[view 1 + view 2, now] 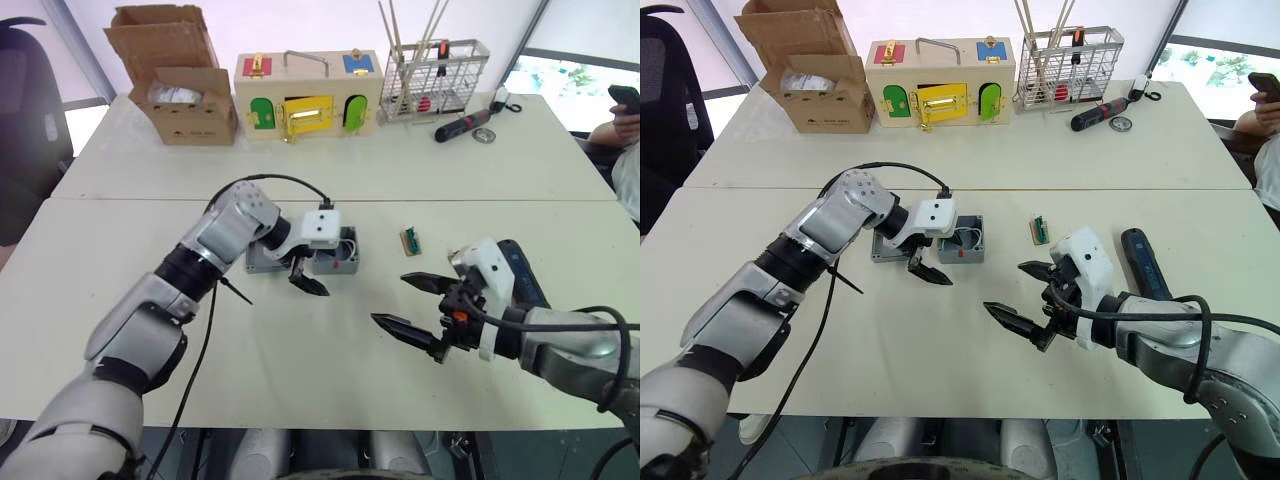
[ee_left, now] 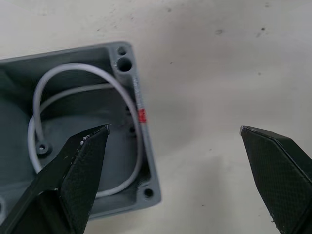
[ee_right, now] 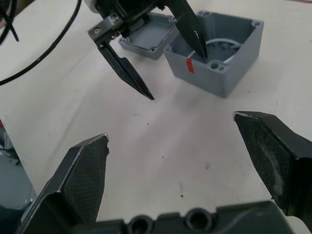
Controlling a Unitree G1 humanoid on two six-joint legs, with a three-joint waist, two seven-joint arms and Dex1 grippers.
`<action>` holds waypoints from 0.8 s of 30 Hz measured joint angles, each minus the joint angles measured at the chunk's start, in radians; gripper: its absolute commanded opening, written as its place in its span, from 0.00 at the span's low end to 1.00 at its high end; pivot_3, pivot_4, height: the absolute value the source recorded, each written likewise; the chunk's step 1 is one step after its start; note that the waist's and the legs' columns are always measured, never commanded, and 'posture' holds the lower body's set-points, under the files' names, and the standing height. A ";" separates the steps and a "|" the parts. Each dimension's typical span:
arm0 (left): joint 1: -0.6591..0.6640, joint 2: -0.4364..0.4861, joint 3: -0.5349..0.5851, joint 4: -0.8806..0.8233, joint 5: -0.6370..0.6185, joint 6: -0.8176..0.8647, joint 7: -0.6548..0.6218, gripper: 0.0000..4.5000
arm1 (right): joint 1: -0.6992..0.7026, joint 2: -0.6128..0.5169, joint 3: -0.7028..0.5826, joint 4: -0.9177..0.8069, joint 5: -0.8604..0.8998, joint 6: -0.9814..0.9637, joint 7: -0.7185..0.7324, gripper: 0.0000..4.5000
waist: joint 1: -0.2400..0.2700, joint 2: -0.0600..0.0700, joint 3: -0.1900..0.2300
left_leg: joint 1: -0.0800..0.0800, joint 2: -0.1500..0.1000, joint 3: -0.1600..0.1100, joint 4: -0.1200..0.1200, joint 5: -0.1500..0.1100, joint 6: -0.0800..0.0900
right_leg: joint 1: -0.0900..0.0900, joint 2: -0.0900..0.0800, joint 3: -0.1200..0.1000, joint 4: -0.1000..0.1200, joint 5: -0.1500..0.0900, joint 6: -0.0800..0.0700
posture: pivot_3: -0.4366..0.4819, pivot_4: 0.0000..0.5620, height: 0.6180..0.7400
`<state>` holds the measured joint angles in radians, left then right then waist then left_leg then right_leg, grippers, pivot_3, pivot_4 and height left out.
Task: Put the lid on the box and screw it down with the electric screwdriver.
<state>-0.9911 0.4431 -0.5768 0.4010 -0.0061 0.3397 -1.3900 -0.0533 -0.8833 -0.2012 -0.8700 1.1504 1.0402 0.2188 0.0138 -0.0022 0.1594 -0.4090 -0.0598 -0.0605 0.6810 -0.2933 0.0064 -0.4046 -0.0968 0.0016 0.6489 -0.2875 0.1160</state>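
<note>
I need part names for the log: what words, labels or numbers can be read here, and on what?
None can be read.
Cardboard box: dark print on its front, too small.
Electric screwdriver: bluish label, blurred.
Box: red mark on its rim, no legible text.

Lid (image 3: 148, 35) partly behind left gripper (image 3: 161, 53)

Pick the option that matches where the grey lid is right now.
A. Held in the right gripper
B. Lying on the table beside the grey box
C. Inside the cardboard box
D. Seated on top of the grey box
B: the lid lies flat on the table next to the box, whose top is open with white wire visible inside.
</note>
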 measured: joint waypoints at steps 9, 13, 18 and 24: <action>0.000 -0.040 0.004 0.032 0.041 -0.023 0.004 0.01 | 0.004 -0.001 -0.004 -0.009 0.027 -0.017 -0.058 1.00 | -0.001 0.000 0.000 | 0.000 0.000 0.000 0.000 0.000 0.000 | 0.000 0.000 0.000 0.000 0.000 0.000 | 0.48 0.27 1.00; 0.000 -0.047 0.008 0.039 0.051 -0.042 0.009 0.01 | 0.004 -0.002 -0.004 -0.009 0.031 -0.020 -0.065 1.00 | 0.000 0.000 0.000 | 0.000 0.000 0.000 0.001 0.000 0.000 | 0.000 0.000 0.000 0.000 0.000 0.000 | 0.48 0.27 1.00; 0.000 -0.052 0.011 0.059 0.052 -0.173 -0.020 0.01 | 0.022 -0.031 -0.004 -0.009 0.035 -0.023 -0.033 1.00 | 0.001 0.000 0.000 | 0.000 0.000 0.000 0.001 0.000 0.000 | 0.000 0.000 0.000 0.000 0.000 0.000 | 0.48 0.27 1.00; -0.018 -0.035 -0.003 0.090 -0.026 -0.377 -0.183 0.01 | 0.084 -0.075 -0.045 -0.015 0.108 -0.040 0.032 1.00 | -0.002 0.000 0.000 | 0.000 0.000 0.000 0.001 -0.001 0.001 | 0.000 0.000 0.000 0.000 0.000 0.000 | 0.48 0.27 1.00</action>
<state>-1.0094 0.4083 -0.5794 0.4907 -0.0317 -0.0378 -1.5728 0.0312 -0.9581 -0.2459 -0.8850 1.2579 0.9998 0.2507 0.0122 -0.0024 0.1595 -0.4092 -0.0597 -0.0602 0.6817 -0.2940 0.0076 -0.4047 -0.0971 0.0016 0.6489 -0.2875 0.1160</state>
